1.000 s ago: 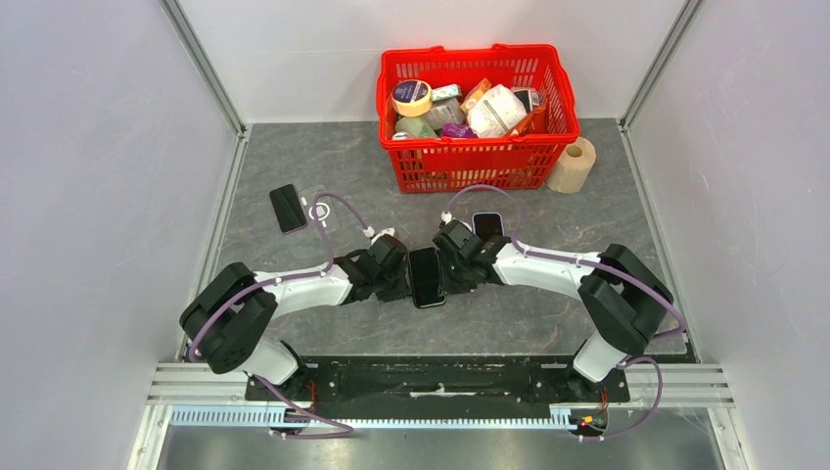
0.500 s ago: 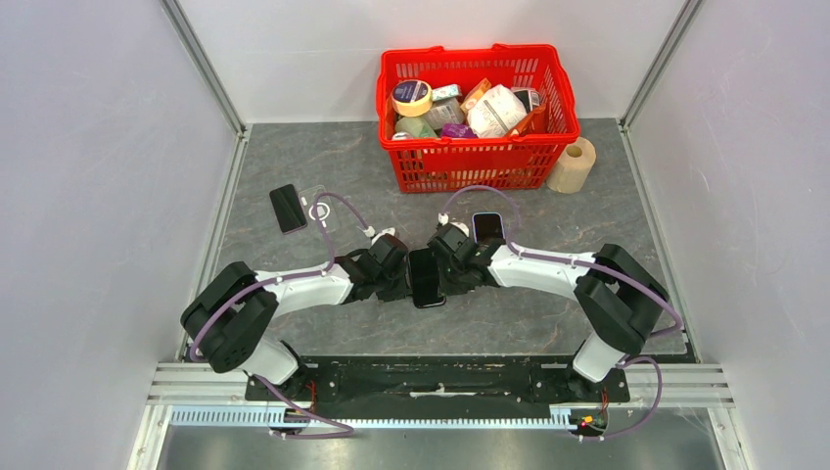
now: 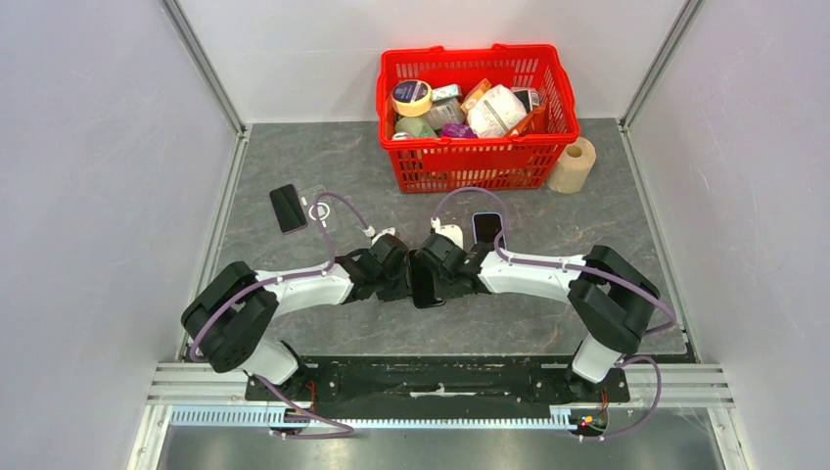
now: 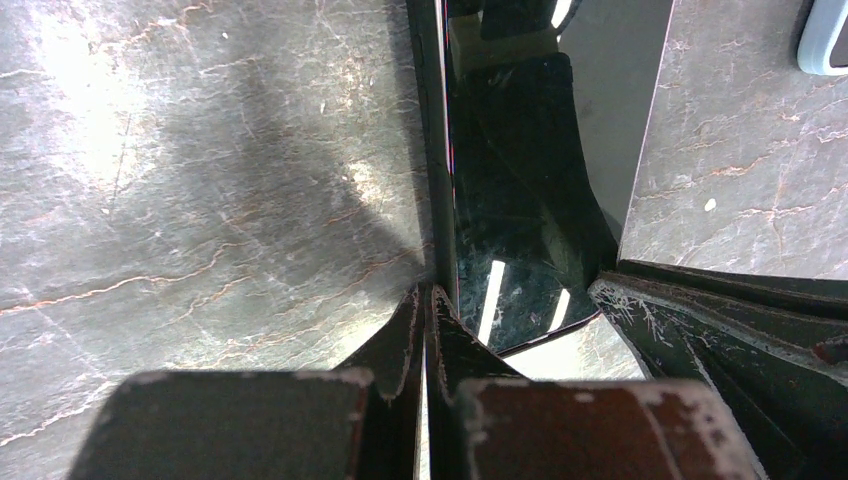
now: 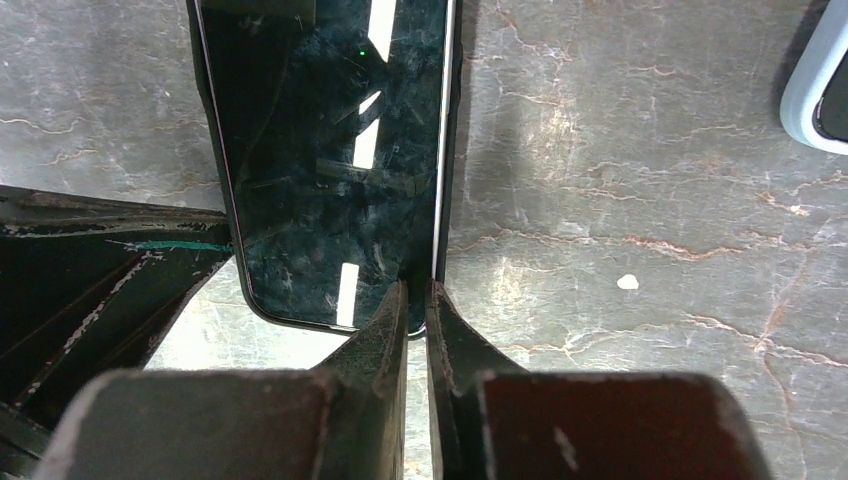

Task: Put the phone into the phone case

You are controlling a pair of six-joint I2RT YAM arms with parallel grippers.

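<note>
A black phone [image 3: 424, 282] lies mid-table between both grippers, flat with its screen up. My left gripper [image 3: 401, 278] is shut, with its tips [image 4: 427, 295] pressed against the phone's left edge [image 4: 505, 220]. My right gripper [image 3: 438, 276] is shut on the phone's right edge near a corner [image 5: 418, 292]; the glass screen [image 5: 330, 150] shows to the left of its fingers. A clear phone case [image 3: 318, 208] with a white ring lies at the far left, away from both grippers.
A second black phone [image 3: 288, 208] lies beside the clear case. A phone in a pale case [image 3: 486, 226] lies just beyond the right gripper and also shows in the right wrist view [image 5: 815, 100]. A red basket [image 3: 460, 162] of goods and a paper roll [image 3: 574, 164] stand at the back.
My right gripper has turned a little and closed. The black phone between them now looks narrower from above, as the right gripper covers more of it. The left arm has hardly moved.
</note>
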